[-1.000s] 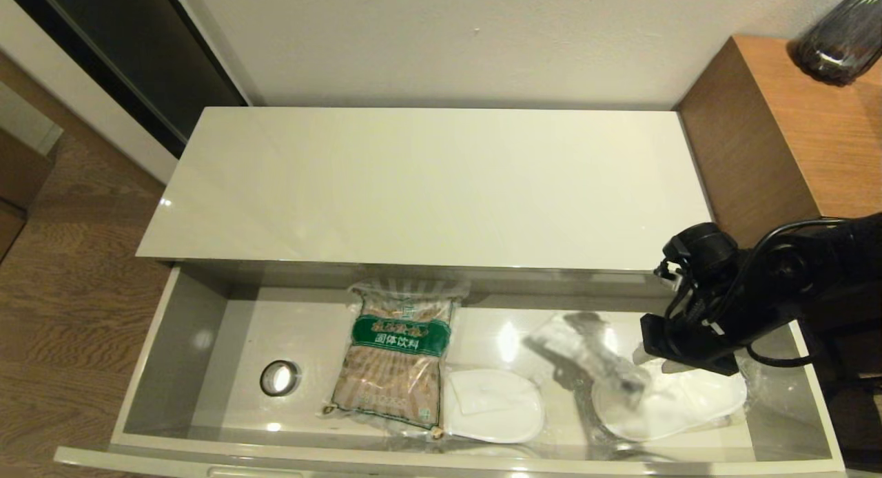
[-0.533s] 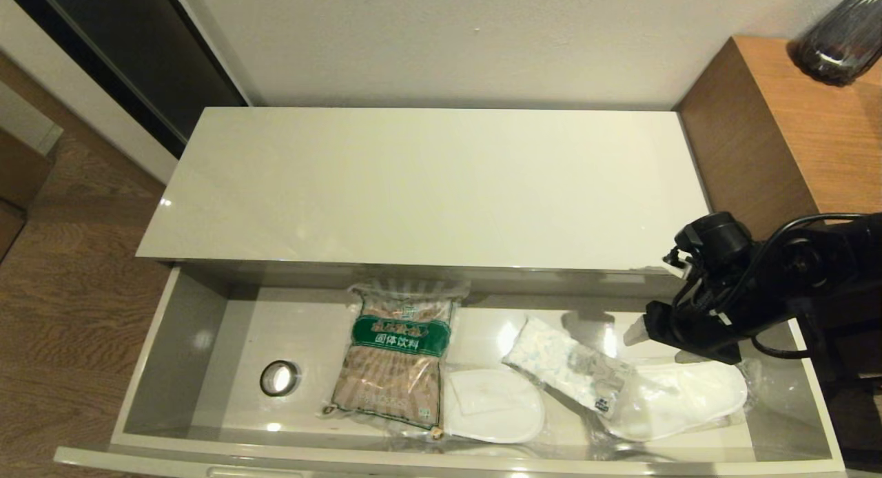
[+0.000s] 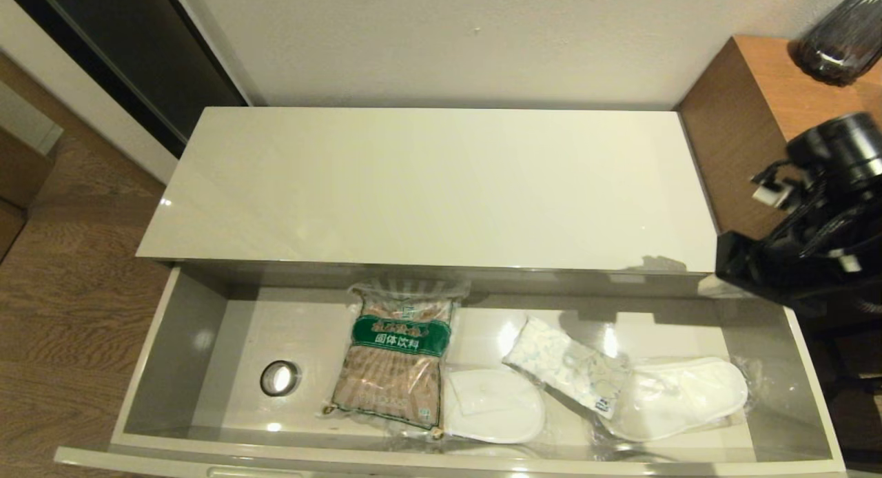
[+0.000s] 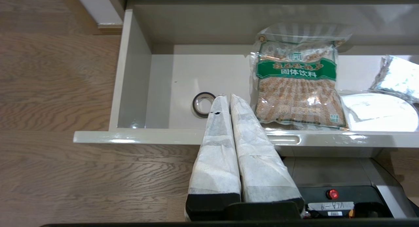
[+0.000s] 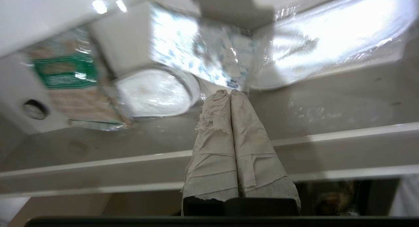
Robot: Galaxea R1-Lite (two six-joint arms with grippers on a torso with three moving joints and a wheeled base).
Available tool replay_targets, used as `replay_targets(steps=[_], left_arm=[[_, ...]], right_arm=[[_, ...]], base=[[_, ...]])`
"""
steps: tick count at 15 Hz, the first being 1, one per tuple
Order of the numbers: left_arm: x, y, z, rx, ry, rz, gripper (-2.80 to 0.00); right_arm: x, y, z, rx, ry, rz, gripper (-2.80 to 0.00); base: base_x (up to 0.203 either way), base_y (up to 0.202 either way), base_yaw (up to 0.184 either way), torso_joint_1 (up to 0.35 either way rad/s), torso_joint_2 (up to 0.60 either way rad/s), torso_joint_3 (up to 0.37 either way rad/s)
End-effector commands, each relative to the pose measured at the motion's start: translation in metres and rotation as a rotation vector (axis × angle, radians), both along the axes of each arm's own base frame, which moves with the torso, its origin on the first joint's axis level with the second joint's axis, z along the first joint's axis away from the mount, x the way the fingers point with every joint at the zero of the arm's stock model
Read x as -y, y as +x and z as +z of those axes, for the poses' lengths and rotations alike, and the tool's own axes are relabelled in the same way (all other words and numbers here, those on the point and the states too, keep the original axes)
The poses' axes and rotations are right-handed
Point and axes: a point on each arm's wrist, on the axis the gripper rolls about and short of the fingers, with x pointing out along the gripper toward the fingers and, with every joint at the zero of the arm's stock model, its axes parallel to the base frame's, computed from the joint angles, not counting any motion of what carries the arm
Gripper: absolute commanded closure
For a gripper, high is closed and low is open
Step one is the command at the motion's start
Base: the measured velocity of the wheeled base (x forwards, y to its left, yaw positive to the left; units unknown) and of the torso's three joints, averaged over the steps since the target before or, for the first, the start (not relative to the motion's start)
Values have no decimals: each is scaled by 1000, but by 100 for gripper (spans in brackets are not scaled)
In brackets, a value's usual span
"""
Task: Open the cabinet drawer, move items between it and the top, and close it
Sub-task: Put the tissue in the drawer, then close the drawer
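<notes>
Over the right end of the open cabinet drawer point(image 3: 475, 457), the right hand point(image 5: 230, 93) has let go, lifted away and clenched empty. Now the tissue pack point(image 3: 566, 368) lies inside, on the wrapped slippers point(image 3: 679, 395). Next comes shutting the drawer, I think.

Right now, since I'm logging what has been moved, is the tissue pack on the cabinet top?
No, the tissue pack lies inside the open drawer, resting partly on the slippers.

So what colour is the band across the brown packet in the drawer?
Green, with white lettering; the packet shows it best in the left wrist view.
</notes>
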Motion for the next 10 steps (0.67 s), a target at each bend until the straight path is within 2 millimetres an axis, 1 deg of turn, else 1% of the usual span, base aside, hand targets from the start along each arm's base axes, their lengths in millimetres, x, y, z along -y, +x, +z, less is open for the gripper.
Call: replay_targets(steps=[1, 2, 3, 4, 5, 6, 7, 8, 10], left_arm=[[0, 0, 0, 0, 0, 0, 0], [0, 0, 0, -1, 0, 0, 0], [0, 0, 0, 0, 0, 0, 0], [0, 0, 0, 0, 0, 0, 0], [0, 0, 0, -1, 0, 0, 0], [0, 0, 0, 0, 0, 0, 0], [0, 0, 0, 0, 0, 0, 0], [0, 0, 0, 0, 0, 0, 0], [0, 0, 0, 0, 0, 0, 0]], right_arm=[[13, -90, 64, 86, 11, -27, 0], [18, -119, 70, 72, 14, -43, 0], [23, -152, 70, 71, 24, -61, 0], [26, -178, 63, 60, 32, -76, 0], [29, -196, 44, 3, 29, -94, 0], [31, -205, 27, -61, 21, -112, 0], [31, -206, 14, -104, 23, -155, 0], [31, -203, 10, -123, 37, -199, 0], [32, -209, 8, -109, 50, -189, 0]], base=[[0, 0, 0, 0, 0, 0], [0, 0, 0, 0, 0, 0], [0, 0, 0, 0, 0, 0], [0, 0, 0, 0, 0, 0], [0, 0, 0, 0, 0, 0], [0, 0, 0, 0, 0, 0], [0, 0, 0, 0, 0, 0], [0, 0, 0, 0, 0, 0], [0, 0, 0, 0, 0, 0]])
